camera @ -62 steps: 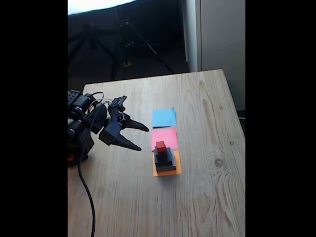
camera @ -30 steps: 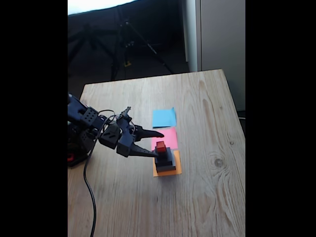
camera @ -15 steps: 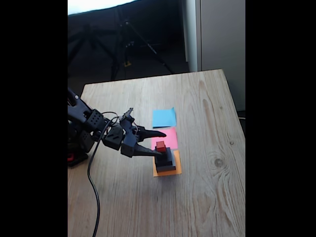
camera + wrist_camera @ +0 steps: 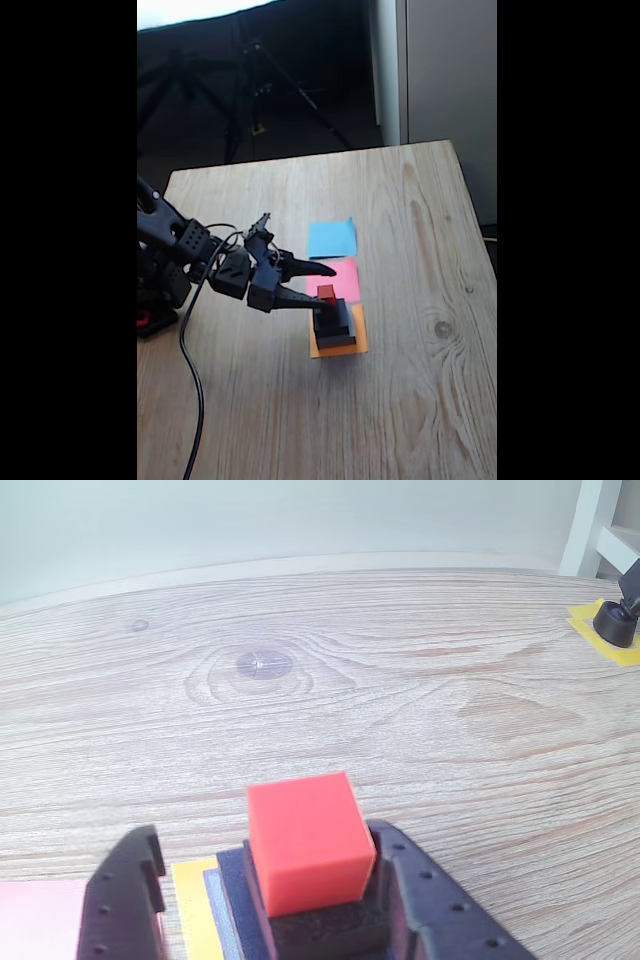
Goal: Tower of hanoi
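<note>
Wooden table. Orange paper square carries the stack: grey block, medium black block, small black cube, red cube on top. Gripper open, fingers either side of red cube, gripping nothing.

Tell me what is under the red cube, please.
The red cube sits on a small black cube, stacked over wider blocks on orange paper. The open claw flanks it; the lower layers are partly hidden.
</note>
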You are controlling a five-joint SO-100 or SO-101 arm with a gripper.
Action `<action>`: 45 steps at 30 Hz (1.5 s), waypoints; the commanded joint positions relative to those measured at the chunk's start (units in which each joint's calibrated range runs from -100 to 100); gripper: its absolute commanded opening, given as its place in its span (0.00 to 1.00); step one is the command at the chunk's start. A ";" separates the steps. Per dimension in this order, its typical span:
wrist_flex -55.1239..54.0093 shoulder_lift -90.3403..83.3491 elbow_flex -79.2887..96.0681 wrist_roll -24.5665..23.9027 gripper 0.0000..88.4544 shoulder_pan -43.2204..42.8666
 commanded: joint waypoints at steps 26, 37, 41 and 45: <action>-1.02 -4.10 1.44 0.69 0.04 -1.25; 1.49 -5.39 0.35 0.69 0.00 -1.41; 10.47 -8.87 -3.47 0.69 0.00 -1.66; 26.90 -14.40 -11.29 0.69 0.00 -1.83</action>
